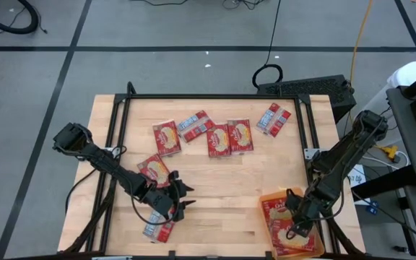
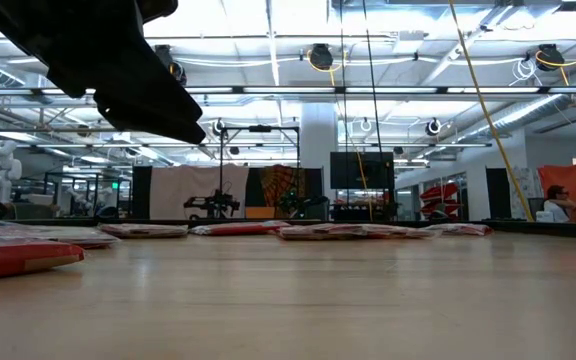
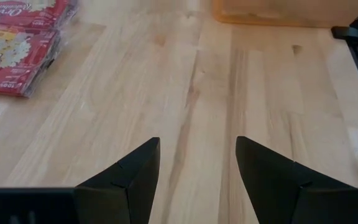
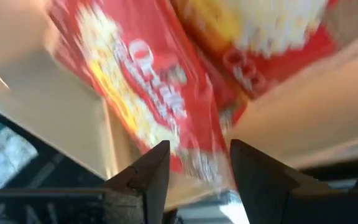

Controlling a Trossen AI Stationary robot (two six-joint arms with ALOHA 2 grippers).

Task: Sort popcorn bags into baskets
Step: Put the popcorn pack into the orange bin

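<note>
Over the orange basket point(image 1: 267, 196) at the worktop's point(image 1: 222, 191) five o'clock corner, the right pincer point(image 1: 292, 225) hovers above a red popcorn bag point(image 1: 279, 217) lying in the tray, its long axis along the basket's. In the wrist view the bag's edge sits between the parted fingers point(image 4: 148, 171) — whether they grip it or have let go I cannot tell. The left pincer point(image 1: 183, 199) is released and empty near seven o'clock, nearest two loose bags: one point(image 1: 154, 170) toward its ten o'clock, another point(image 1: 159, 230) close at seven. Five more lie across the twelve o'clock side.
</note>
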